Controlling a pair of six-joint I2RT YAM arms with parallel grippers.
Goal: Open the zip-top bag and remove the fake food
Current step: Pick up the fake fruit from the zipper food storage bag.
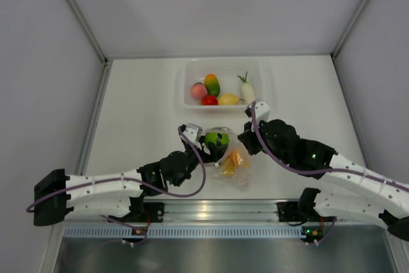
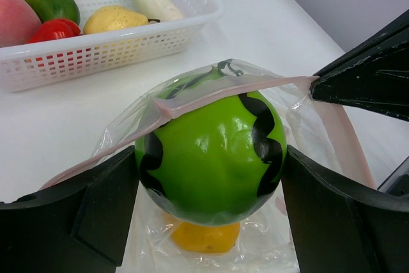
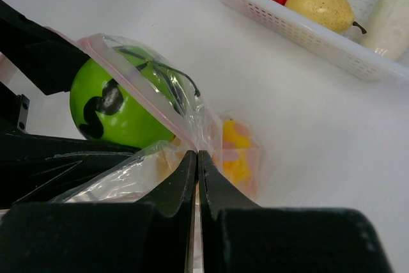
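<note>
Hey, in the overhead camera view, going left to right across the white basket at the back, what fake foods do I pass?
Pink peach → green-and-orange mango → yellow pear → white radish. The red tomato overlaps the peach and mango sideways, so I skip it.

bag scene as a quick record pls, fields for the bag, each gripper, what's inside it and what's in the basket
bag: near side of the basket, mouth open
melon: green, at the bag's mouth, film draped over its top
left gripper: wide, clamped on the melon's sides
right gripper: shut, pinching the bag's film
inside bag: orange and yellow pieces
basket: peach, mango, tomato, pear, radish
</note>
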